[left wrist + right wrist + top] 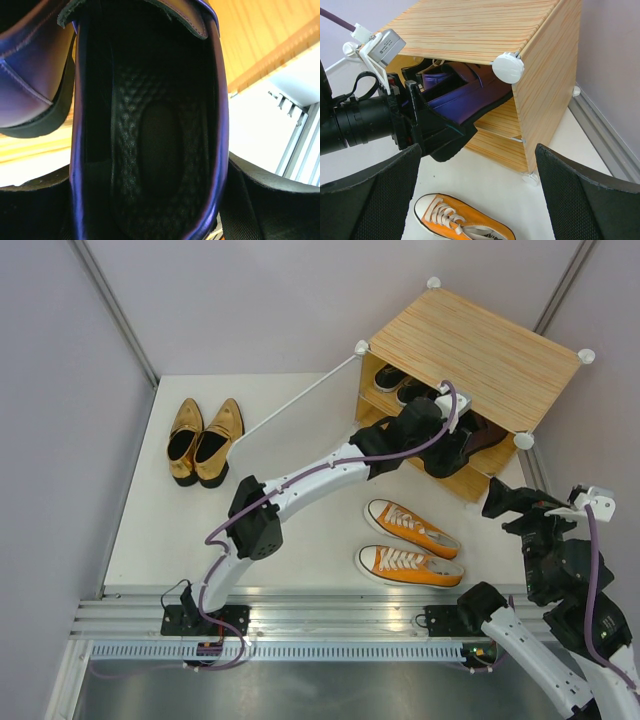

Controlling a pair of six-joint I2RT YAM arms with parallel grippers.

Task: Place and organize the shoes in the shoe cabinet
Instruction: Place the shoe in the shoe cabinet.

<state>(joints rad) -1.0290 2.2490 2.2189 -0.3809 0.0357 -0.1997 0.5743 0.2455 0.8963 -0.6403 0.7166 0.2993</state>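
Note:
My left gripper [452,445] reaches into the upper compartment of the shoe cabinet [480,350], shut across a glossy purple loafer [150,130] whose heel sticks out of the opening [465,100]. The second loafer [30,60] lies just beside it inside. Black sneakers [400,385] sit on the upper shelf. Two orange sneakers [410,545] lie on the table in front of the cabinet, and the gold pumps [205,440] stand at the far left. To the right of the orange sneakers [460,220] my right gripper [477,195] hovers open and empty.
The cabinet's white door [300,390] is swung open to the left, between the cabinet and the gold pumps. A grey wall rail [605,140] runs close along the cabinet's right side. The left arm [300,485] stretches diagonally across the table's middle.

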